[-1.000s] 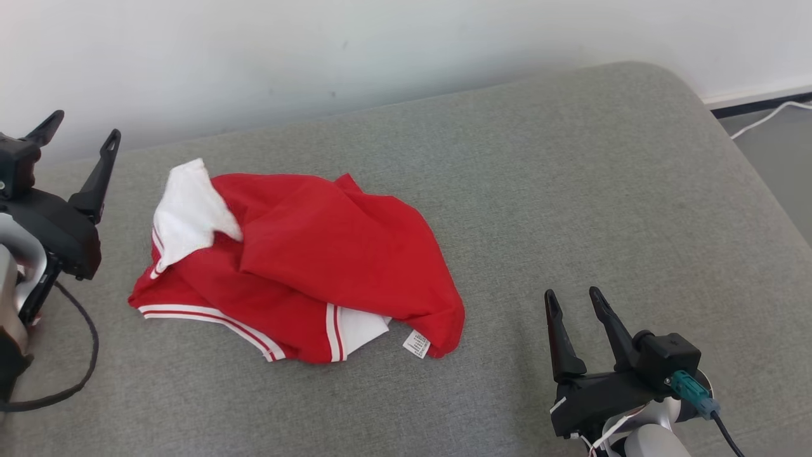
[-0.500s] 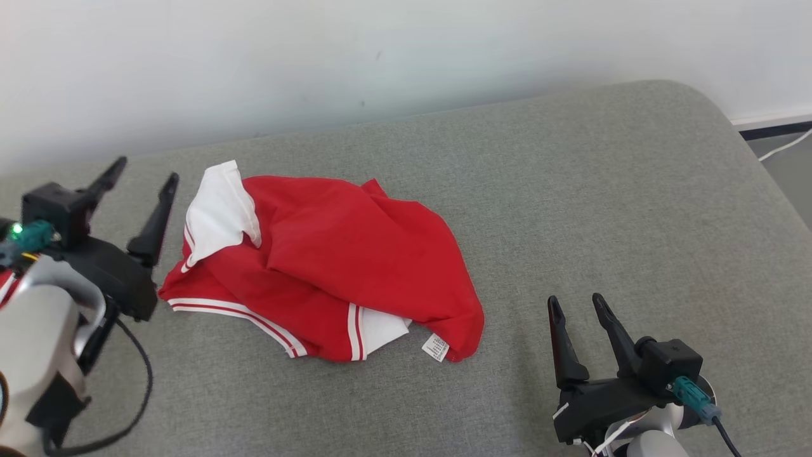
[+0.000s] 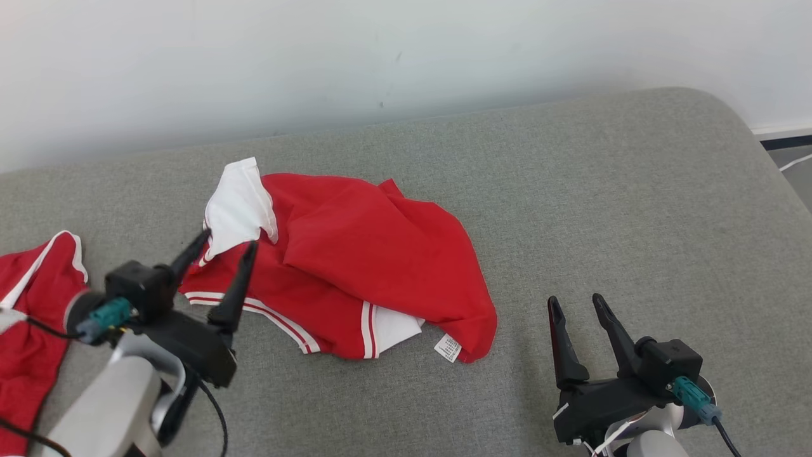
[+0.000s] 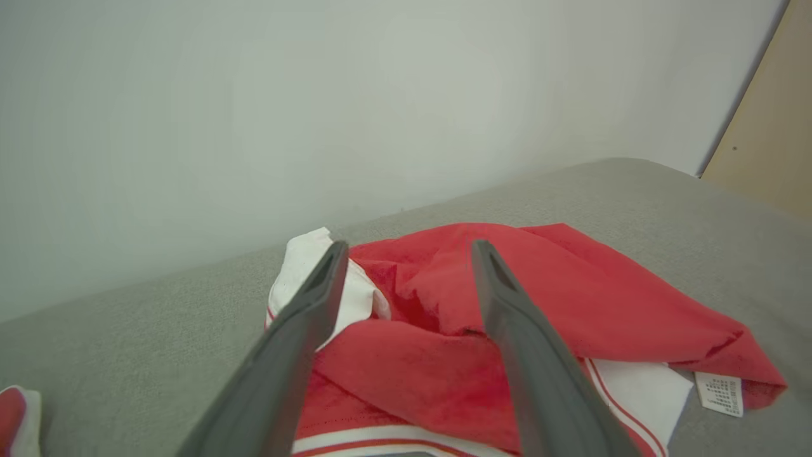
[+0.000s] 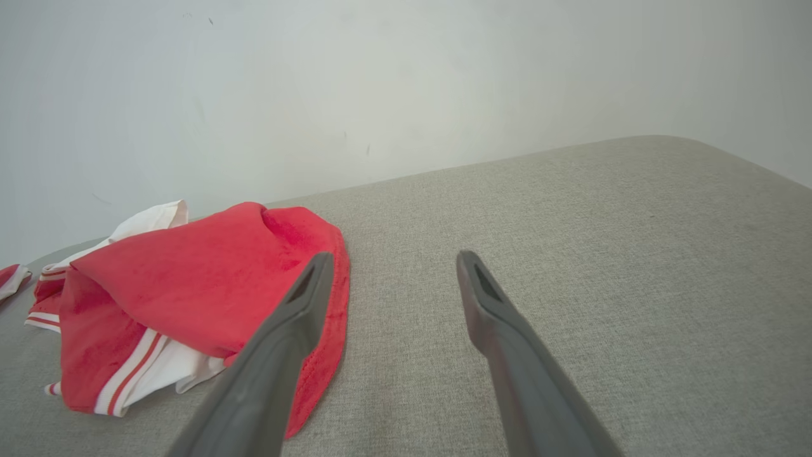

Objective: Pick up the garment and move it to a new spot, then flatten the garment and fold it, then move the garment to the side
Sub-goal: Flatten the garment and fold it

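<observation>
- The garment [image 3: 355, 266], red with white panels and striped trim, lies crumpled in a loose heap on the grey cushion [image 3: 602, 190]. It sits left of the cushion's middle and not far from the pale wall [image 3: 380, 51]. A small white label [image 3: 449, 348] pokes out at its near right corner.
- The left gripper [image 3: 229, 239] has its fingers spread wide with nothing between them. Its tips are at the garment's near left edge, by the white panel and the striped hem. Whether they touch the cloth cannot be told.
- The right gripper [image 3: 575, 299] also has its fingers apart and is empty. It is over bare cushion, well to the right of the heap.
- Judged from how things lie, none of the task is done. The garment is neither lifted nor spread nor folded, and the first pickup looks about to begin on the left side.
- What is left is the grasp, the carry to a new spot, the flattening, the fold and the final shift aside.
- A second red-and-white cloth [image 3: 32, 298] lies at the far left, apart from the heap. It seems not to be the piece being approached.
- The bare stretch of cushion to the right looks a likely place to lay the garment out.
</observation>
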Motion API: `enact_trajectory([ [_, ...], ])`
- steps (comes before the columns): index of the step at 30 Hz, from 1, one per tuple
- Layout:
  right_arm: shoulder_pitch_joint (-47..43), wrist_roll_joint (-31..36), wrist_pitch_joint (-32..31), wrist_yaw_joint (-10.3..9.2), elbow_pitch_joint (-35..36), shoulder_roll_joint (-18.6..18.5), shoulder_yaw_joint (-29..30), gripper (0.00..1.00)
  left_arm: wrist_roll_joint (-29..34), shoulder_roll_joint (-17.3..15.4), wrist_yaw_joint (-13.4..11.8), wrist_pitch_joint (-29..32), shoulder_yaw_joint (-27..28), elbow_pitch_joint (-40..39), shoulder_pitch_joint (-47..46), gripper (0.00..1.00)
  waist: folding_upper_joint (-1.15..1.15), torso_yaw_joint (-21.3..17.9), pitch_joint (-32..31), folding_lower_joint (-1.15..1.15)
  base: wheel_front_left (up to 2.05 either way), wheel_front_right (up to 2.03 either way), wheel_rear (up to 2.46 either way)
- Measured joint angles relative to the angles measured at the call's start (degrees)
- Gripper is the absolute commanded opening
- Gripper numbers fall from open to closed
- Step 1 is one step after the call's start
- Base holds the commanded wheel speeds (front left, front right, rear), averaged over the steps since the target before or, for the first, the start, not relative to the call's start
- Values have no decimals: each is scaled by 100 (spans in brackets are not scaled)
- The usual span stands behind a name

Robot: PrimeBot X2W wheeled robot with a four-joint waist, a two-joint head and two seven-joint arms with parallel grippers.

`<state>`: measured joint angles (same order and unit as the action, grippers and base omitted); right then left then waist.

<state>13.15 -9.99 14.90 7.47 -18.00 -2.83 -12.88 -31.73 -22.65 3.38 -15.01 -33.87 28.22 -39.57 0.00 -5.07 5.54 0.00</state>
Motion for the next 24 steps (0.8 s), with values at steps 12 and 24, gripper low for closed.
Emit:
enact_trajectory([
  [12,1,40,-19,0,24,-1,42,100,10,461,-34,0,-99,76,745,100,0,-30,83,0,0,0,0],
  [24,37,38,-18,0,48,-1,41,100,218,765,121,0,-257,552,1024,100,0,-42,233,0,0,0,0],
])
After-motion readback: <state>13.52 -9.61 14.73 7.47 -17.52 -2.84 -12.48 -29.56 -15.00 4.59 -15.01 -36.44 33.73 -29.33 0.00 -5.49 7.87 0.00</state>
